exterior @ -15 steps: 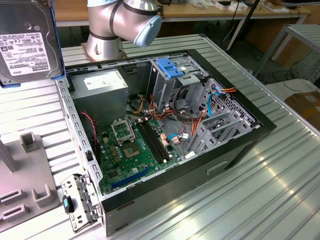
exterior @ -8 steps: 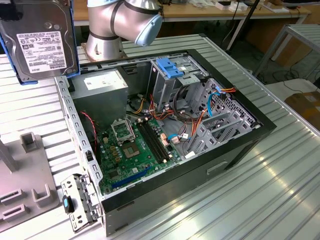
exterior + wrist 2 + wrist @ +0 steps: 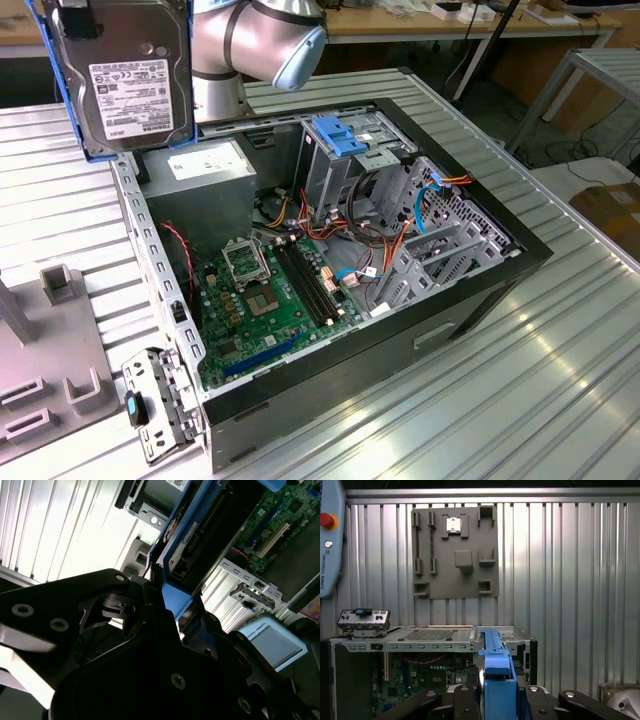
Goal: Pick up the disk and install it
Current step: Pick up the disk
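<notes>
Disk (image 3: 125,85) is up in the air at eleven o'clock in the exterior view. It hangs on edge, white label to the camera, blue frame around it. The gripper (image 3: 497,700) is clamped onto that frame. In both wrist views the black fingers (image 3: 467,705) press in on either side of the blue rail with no gap.

Down at five o'clock from the disk, the open computer case (image 3: 480,290) lies on its side on the ribbed table (image 3: 560,380). The metal cage (image 3: 330,175) with its blue latch (image 3: 345,135) stands at twelve o'clock inside the case, well apart from the disk. The grey power box (image 3: 205,165) sits just beneath the disk in the picture, and the circuit board (image 3: 270,290) is at seven o'clock in the case.

This looks like the carry: picked up, not yet installed. To do it well, I'd say keep the grip square on the frame so the disk doesn't swing. Line the rails up with the cage opening before closing in. Stay above the case wall and the bundle of wires (image 3: 375,240) at five o'clock from the cage, because a snag there could twist the disk in the fingers.
</notes>
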Controlling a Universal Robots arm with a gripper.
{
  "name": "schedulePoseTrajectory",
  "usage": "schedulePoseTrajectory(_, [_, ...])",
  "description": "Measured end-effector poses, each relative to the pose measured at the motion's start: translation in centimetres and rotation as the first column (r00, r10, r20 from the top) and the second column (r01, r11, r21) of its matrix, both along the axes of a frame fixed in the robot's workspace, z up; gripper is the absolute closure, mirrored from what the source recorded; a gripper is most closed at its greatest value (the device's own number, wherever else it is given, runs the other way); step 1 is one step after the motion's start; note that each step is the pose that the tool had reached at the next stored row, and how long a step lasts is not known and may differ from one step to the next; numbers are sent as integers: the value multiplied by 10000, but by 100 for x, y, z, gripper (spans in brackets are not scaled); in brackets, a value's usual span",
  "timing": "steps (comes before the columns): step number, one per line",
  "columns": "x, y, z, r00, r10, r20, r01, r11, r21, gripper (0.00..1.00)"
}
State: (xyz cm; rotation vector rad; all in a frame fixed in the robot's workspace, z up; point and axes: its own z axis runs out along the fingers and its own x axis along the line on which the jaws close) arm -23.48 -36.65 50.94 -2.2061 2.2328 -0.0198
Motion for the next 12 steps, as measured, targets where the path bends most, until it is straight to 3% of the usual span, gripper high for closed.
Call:
schedulePoseTrajectory(7, [226,0,-2,10000,0,0,0,10000,1,63])
schedulePoseTrajectory(10, [363,0,-5,10000,0,1,0,10000,1,63])
schedulePoseTrajectory(12, [426,-29,-9,10000,0,0,0,10000,0,63])
